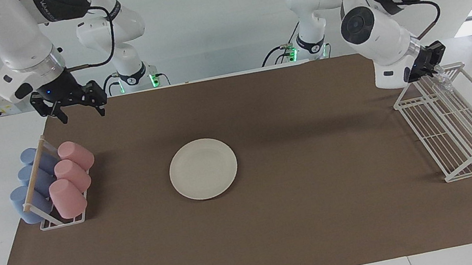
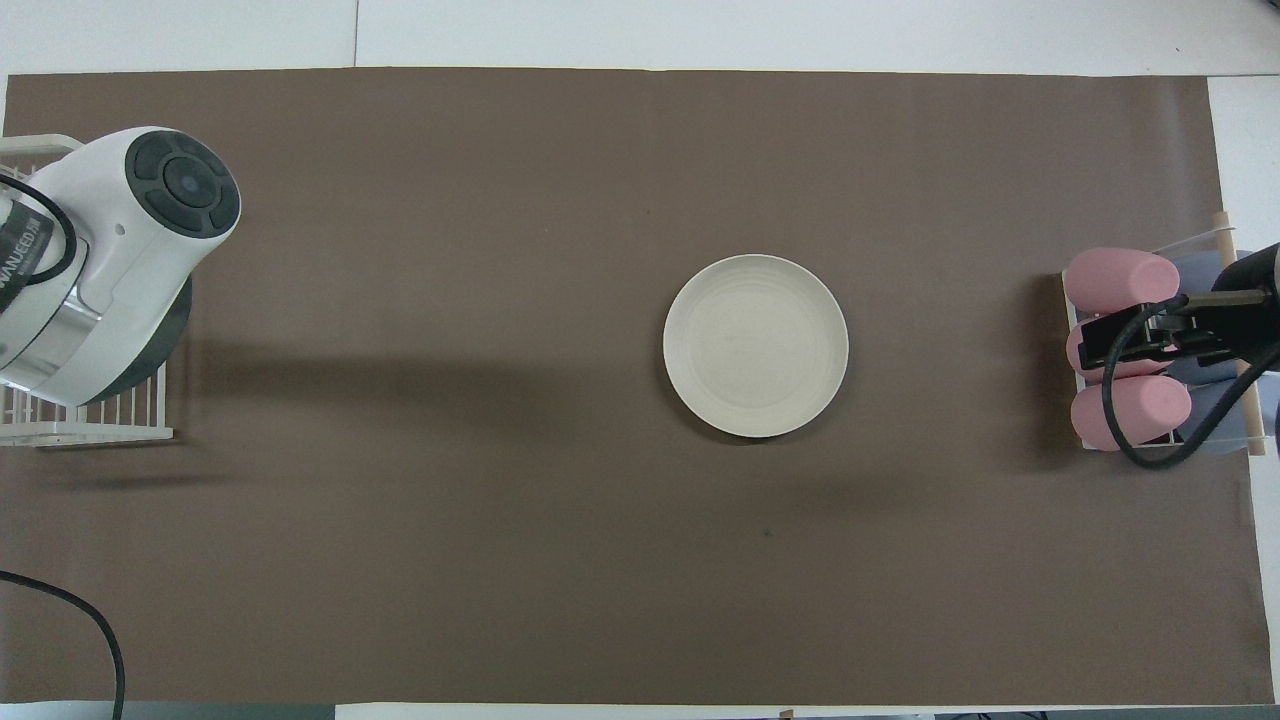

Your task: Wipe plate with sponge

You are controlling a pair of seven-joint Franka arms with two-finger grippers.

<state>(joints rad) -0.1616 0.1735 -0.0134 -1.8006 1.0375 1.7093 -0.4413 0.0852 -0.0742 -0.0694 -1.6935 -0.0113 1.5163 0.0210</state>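
Two pincers stood off the round cream plate (image 1: 203, 169): left (image 1: 433, 63) clenched on the glittery sponge (image 1: 442, 82) above the white wire rack (image 1: 458, 127), right (image 1: 77, 110) released; we judged carrying it rackward, flat, best.

Both arms are glossy white with rounded shells; dark grey bands wrap the joints, one bearing pale lettering; round dark caps with raised segments close the elbows; black cables loop along each arm; silver rings sit above the black hands; green lights glow at the two bases.
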